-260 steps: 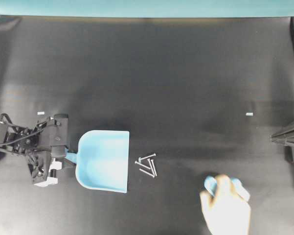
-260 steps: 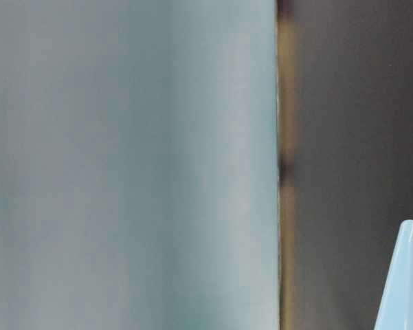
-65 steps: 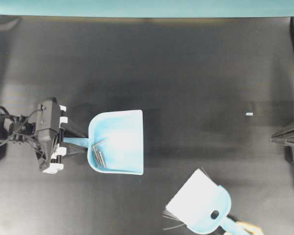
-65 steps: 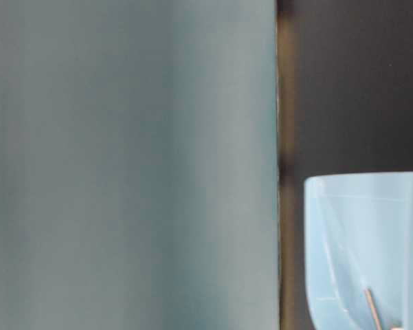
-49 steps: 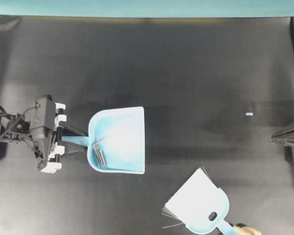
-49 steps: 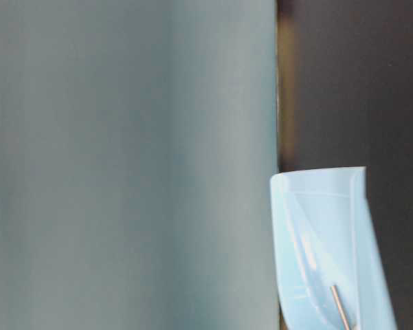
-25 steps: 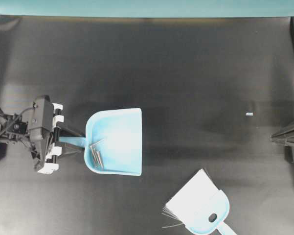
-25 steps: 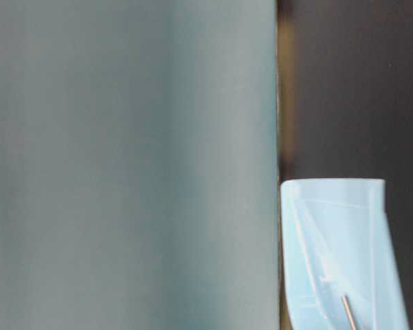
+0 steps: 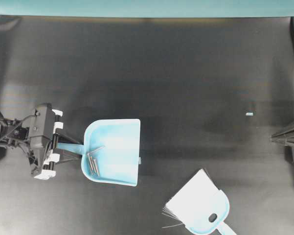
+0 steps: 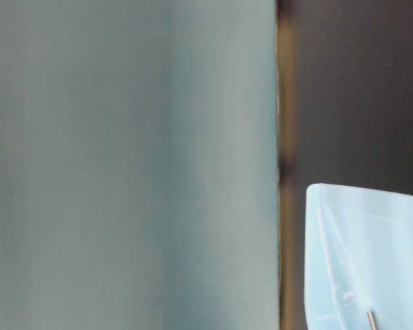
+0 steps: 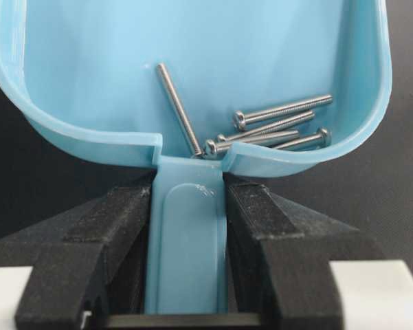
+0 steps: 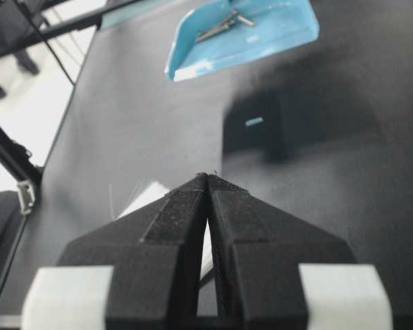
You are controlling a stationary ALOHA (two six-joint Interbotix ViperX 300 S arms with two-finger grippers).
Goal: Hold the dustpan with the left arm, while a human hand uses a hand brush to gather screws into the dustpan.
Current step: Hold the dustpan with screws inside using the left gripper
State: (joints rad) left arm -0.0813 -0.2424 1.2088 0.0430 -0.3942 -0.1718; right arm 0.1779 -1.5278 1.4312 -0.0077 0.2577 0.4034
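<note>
So your left gripper (image 11: 187, 265) has its jaws clamped on the thin handle of the dustpan (image 9: 118, 149), black ribbed pads pressing both sides of it. Its light blue tray extends straight out ahead of the jaws, smooth glossy plastic with a raised curved rim. Five screws (image 11: 261, 127) lie inside, bunched against the back wall just beyond the jaws: four roughly parallel toward one side, one long one angled across the middle. Thin silver, threaded, round heads.

Your right gripper (image 12: 207, 189) has its jaws pressed shut on nothing, pointing along the matte black surface (image 9: 186, 73), with the dustpan far ahead of it.

The hand brush (image 9: 200, 208) lies well away from the left jaws, beyond the tray mouth and off to one side: broad white bristles, blue fan body, oval hole. Its handle is cut off by the overhead frame edge. The table-level view is mostly a blurred teal panel, with only a corner of the dustpan showing.
</note>
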